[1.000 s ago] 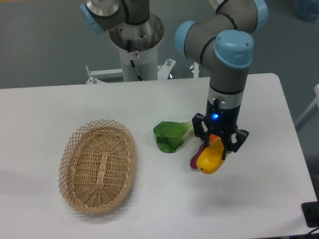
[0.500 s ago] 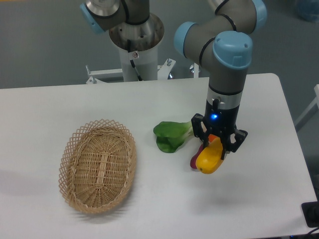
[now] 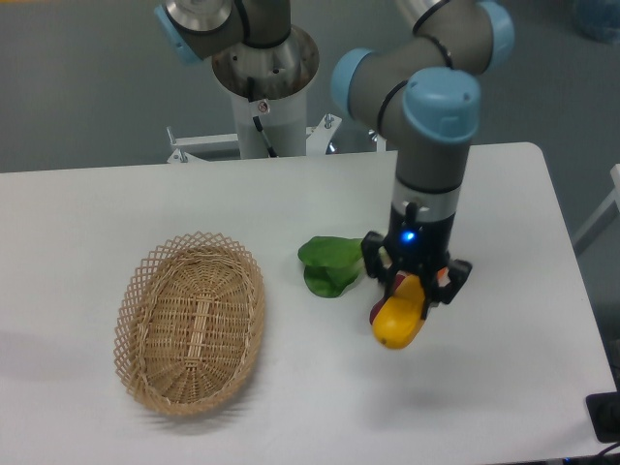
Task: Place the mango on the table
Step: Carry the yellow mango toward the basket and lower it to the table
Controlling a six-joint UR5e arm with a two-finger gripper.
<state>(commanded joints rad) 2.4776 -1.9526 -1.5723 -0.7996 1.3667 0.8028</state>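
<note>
The mango (image 3: 399, 321), yellow-orange and oblong, hangs tilted in my gripper (image 3: 411, 291), which is shut on its upper end. It hangs well above the white table (image 3: 291, 407), right of centre. A dark red-purple vegetable (image 3: 378, 310) lies on the table behind the mango and is mostly hidden by it and by the gripper.
A green leafy vegetable (image 3: 329, 263) lies just left of the gripper. An oval wicker basket (image 3: 191, 321) stands on the left half of the table. The arm's base (image 3: 263, 92) stands behind the table's far edge.
The gripper has moved a little left and toward the table's front with the mango in it. The mango now covers more of the purple vegetable.
</note>
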